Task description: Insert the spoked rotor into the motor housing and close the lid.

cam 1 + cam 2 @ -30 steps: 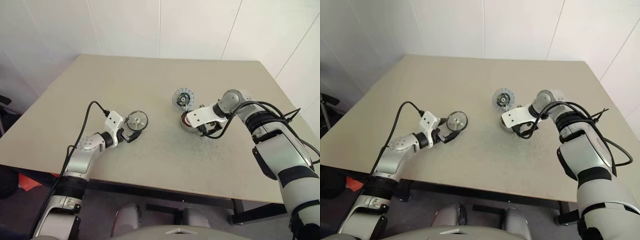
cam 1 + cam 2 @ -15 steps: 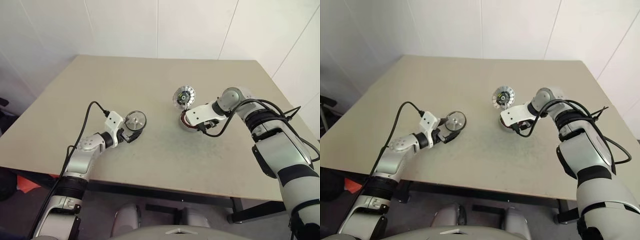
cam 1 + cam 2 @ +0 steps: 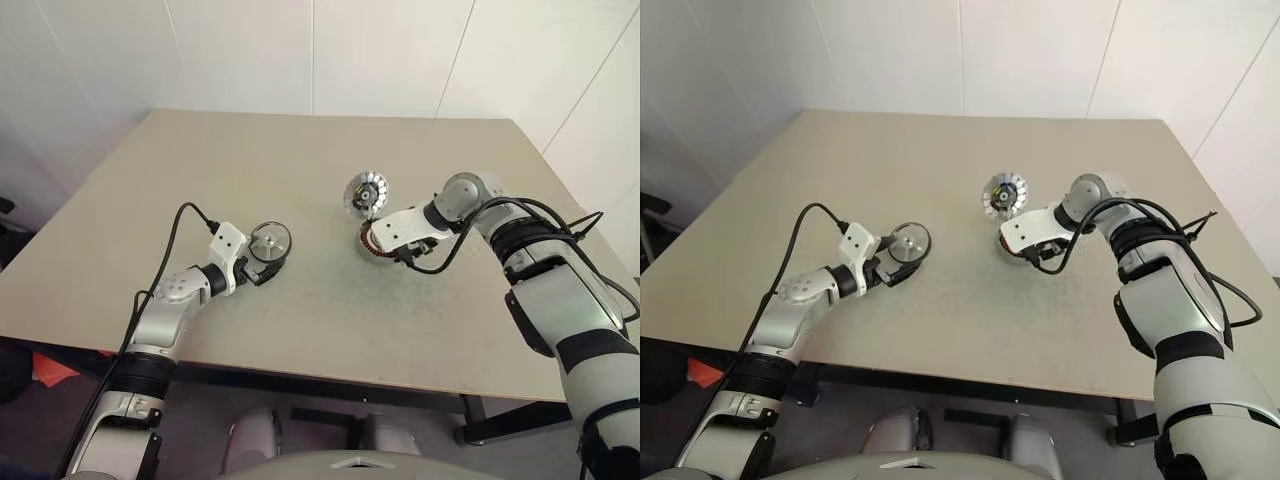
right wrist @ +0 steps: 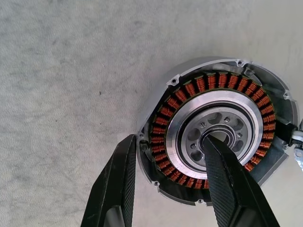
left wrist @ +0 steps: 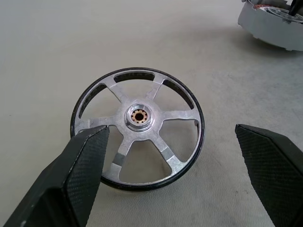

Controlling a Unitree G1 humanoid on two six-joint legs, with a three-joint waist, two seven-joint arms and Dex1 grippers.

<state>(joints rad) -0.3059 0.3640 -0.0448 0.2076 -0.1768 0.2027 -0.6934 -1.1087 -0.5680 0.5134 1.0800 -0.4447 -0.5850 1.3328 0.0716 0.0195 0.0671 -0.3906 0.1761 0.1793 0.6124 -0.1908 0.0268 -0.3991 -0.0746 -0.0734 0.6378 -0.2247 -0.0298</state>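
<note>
On the left side of the tan table [image 3: 200,170], the left gripper [image 3: 262,268] lies low over the surface with its two black fingers [image 5: 80,165] spread wide apart, clamped on nothing. The spoked rotor [image 5: 137,127] sits just ahead of and between those fingertips, spoked face toward the wrist camera, its dark rim close to one finger; whether it touches that finger I cannot tell. Neither this gripper nor the rotor has shifted over the last second.

Toward the middle of the table, the lid [image 3: 366,192] stands tilted up on its edge, just beyond the right gripper and the housing. A second ago it faced up more flatly; now it appears narrower and more upright, though the head camera has also shifted a little, so part of that change may be only the view.

To the right, the right gripper [image 3: 386,254] points steeply down onto the motor housing [image 4: 218,127]. One finger [image 4: 113,189] runs down outside the housing's silver wall, while the other reaches into the dark centre hole inside the ring of copper windings. The jaws have narrowed since a second ago and now straddle wall and windings; the pictures do not settle whether they actually pinch it. The housing rests on the table directly beneath this gripper.
</note>
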